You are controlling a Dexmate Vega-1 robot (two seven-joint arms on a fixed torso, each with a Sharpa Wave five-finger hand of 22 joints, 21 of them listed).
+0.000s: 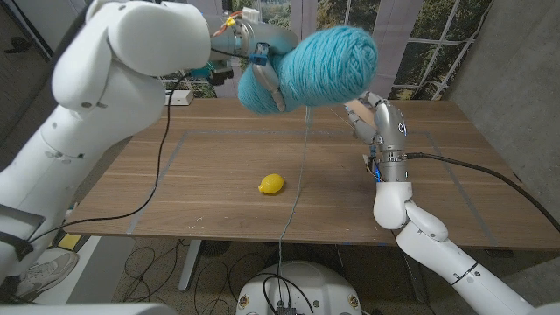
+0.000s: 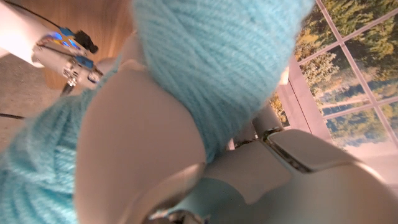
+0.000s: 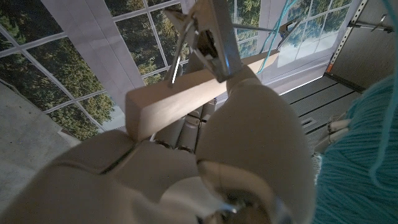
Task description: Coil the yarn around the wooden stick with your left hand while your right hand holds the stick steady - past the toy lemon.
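— Where's the yarn (image 1: pixel 324 66)?
— Up high over the table's (image 1: pixel 437 175) far edge, a fat blue skein gripped in the left hand (image 1: pixel 262 74), one strand hanging down.
— And the wooden stick (image 3: pixel 186 102)?
— Right hand (image 1: pixel 378 122) wraps it near the right edge. Toy lemon (image 1: pixel 272 184) sits mid-table, toward the near edge.

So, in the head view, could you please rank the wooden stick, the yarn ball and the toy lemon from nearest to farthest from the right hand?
1. Wooden stick: held in the right hand itself.
2. Yarn ball: up in the left hand, toward the robot's left.
3. Toy lemon: on the table, mid-front.
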